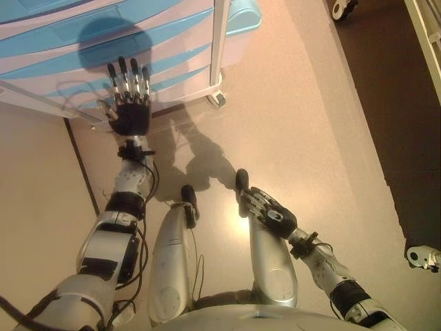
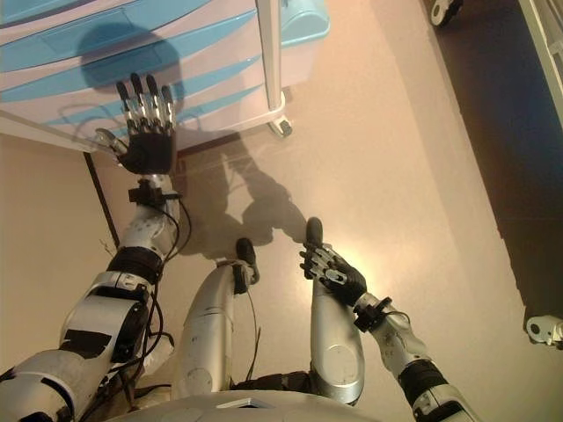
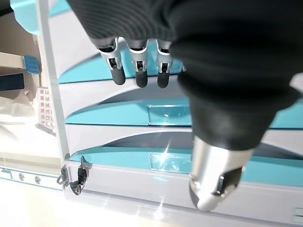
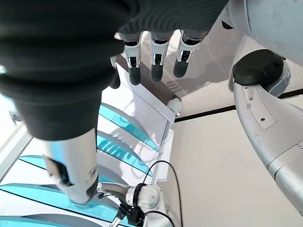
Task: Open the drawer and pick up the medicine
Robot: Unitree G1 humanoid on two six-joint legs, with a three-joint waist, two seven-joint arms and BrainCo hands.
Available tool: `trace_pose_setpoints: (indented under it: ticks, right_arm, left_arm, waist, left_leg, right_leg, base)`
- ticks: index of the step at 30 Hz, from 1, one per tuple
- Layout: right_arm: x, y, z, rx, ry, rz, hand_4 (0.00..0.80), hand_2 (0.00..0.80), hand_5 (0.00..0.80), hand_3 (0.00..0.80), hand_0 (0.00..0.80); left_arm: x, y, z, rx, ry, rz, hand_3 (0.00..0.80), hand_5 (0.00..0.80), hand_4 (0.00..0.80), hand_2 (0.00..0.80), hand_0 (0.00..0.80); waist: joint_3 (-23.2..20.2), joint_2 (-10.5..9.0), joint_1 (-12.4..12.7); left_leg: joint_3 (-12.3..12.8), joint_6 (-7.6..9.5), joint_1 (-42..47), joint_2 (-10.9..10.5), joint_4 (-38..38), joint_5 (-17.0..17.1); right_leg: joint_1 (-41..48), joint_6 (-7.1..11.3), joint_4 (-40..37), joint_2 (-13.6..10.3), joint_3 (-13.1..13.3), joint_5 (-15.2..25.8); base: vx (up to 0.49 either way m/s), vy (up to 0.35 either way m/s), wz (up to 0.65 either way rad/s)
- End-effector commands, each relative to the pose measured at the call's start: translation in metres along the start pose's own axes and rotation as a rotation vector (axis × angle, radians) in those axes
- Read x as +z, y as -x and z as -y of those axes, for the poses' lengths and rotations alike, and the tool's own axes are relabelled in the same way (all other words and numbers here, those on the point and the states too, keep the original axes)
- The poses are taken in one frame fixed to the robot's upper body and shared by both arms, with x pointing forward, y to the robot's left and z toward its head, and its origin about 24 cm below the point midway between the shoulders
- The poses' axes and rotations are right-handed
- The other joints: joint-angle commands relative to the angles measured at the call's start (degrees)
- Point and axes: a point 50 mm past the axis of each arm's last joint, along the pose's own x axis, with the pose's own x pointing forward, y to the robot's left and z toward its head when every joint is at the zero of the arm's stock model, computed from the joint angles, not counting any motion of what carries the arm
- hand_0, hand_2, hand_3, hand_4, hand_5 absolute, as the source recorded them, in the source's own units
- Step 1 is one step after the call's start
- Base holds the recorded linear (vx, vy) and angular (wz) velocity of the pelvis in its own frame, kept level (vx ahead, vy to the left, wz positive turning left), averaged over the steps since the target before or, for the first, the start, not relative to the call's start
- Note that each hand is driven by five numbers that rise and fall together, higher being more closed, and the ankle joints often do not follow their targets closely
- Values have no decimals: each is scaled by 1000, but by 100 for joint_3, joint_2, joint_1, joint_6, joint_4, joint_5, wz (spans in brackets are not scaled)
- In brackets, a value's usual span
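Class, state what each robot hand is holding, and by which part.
Nothing. The left hand is open before the white-and-blue plastic drawer unit; the right hand hangs empty.

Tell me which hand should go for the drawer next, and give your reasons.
Left. The left hand is raised with straight fingers right in front of the blue drawer unit, its fingertips by the drawer fronts. The right hand hangs low beside the robot, well away from the drawers.

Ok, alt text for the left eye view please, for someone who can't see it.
The robot's left hand is raised with fingers straight and spread in front of a white drawer unit with blue drawer fronts, all of them shut. The right hand hangs low over the floor, fingers relaxed, holding nothing. No medicine is in sight.
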Motion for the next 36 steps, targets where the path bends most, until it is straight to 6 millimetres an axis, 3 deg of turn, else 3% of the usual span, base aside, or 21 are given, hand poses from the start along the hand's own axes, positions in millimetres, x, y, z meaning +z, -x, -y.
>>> trace_pose_setpoints:
  ticks: [1, 7, 13, 17, 28, 36]
  right_arm:
    - [-44, 41, 5, -69, -72, -161, 0, 0, 0, 0, 0]
    - [-44, 42, 6, -68, -62, -171, 0, 0, 0, 0, 0]
    - [-46, 42, 5, -63, -67, -171, 0, 0, 0, 0, 0]
    - [-45, 42, 5, -59, -66, -168, 0, 0, 0, 0, 0]
    - [-47, 30, -2, -37, -90, -156, 0, 0, 0, 0, 0]
    - [-43, 26, -6, -12, -98, -132, 0, 0, 0, 0, 0]
  left_arm:
    - [11, -24, 17, -83, -21, 39, 0, 0, 0, 0, 0]
    - [22, -36, 19, -55, -46, 57, 0, 0, 0, 0, 0]
    - [25, -35, 16, -34, -62, 35, 0, 0, 0, 0, 0]
    - [20, -26, 9, -9, -46, 9, 0, 0, 0, 0, 0]
    - [3, 25, -19, 131, -21, -58, 0, 0, 0, 0, 0]
    - [7, 30, -23, 135, -28, -44, 0, 0, 0, 0, 0]
  waist:
    - [-127, 270, -30]
    - [-127, 260, -64]
    - [-127, 238, -62]
    - [-127, 255, -68]
    - [-127, 190, 41]
    - [-127, 144, 65]
  left_leg:
    - [61, 144, 356, -317, -1198, 122]
    - [65, 149, 315, -318, -1170, 94]
    - [80, 169, 287, -321, -1177, 77]
    - [103, 176, 282, -333, -1223, 97]
    - [44, 172, 172, -305, -1292, 150]
    - [5, 169, -70, -285, -1200, 152]
  right_leg:
    - [-30, -181, 880, 419, -54, -752]
    - [-50, -196, 825, 431, -35, -748]
    - [-64, -175, 766, 447, -57, -692]
    - [-82, -167, 743, 454, -68, -677]
    - [-153, -116, 774, 529, -159, -641]
    - [-365, -146, 985, 575, -196, -729]
  base:
    - [10, 21, -6]
    - [3, 5, -1]
    - [0, 0, 0]
    - [0, 0, 0]
    - [-14, -44, 2]
    - [-4, -16, 0]
